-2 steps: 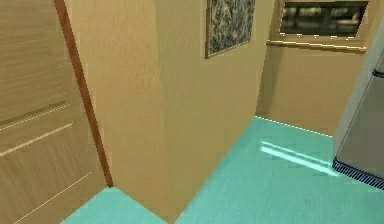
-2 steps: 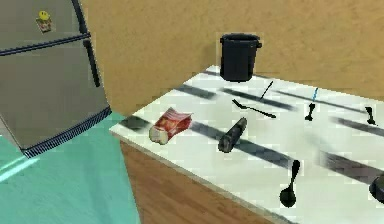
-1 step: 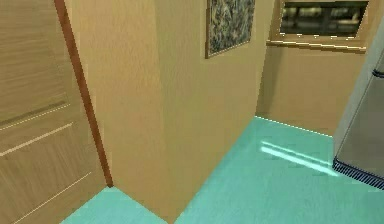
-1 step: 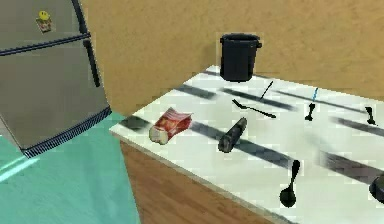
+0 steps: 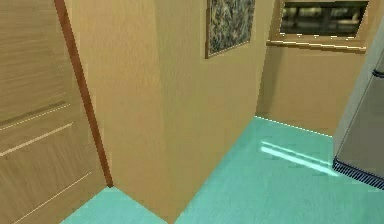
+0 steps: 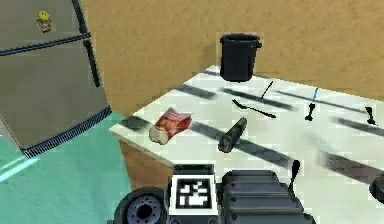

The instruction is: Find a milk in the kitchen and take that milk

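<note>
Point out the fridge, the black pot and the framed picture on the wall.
fridge (image 6: pixel 50 90), arm side view, on its grey front door.
black pot (image 6: pixel 240 60), arm side view, on its side wall.
framed picture (image 5: pixel 231 25), forward view, on the middle of its patterned face.

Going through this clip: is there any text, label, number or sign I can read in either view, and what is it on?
No readable words or numbers.
White square at the arm side view's bottom: black coded marks, no letters.
Yellow sticker on the fridge: too small to read.
Framed picture on the wall: mottled pattern, no text.
Red-and-white packet on the counter: any print is too small to read.
</note>
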Controlling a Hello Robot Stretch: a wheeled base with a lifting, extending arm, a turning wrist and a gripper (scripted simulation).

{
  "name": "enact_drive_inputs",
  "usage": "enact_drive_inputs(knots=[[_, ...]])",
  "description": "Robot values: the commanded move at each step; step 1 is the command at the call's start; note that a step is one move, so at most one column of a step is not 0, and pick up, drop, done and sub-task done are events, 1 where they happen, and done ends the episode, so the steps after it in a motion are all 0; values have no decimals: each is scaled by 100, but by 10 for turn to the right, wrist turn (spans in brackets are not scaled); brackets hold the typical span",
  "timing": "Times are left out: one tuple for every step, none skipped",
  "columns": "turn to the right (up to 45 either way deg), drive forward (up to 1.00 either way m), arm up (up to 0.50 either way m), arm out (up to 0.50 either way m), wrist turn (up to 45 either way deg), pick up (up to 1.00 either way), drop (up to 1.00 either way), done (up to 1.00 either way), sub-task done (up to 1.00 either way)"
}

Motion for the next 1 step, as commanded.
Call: enact_drive_inputs(knots=[[0, 0, 0, 26, 0, 0, 0, 0, 0]])
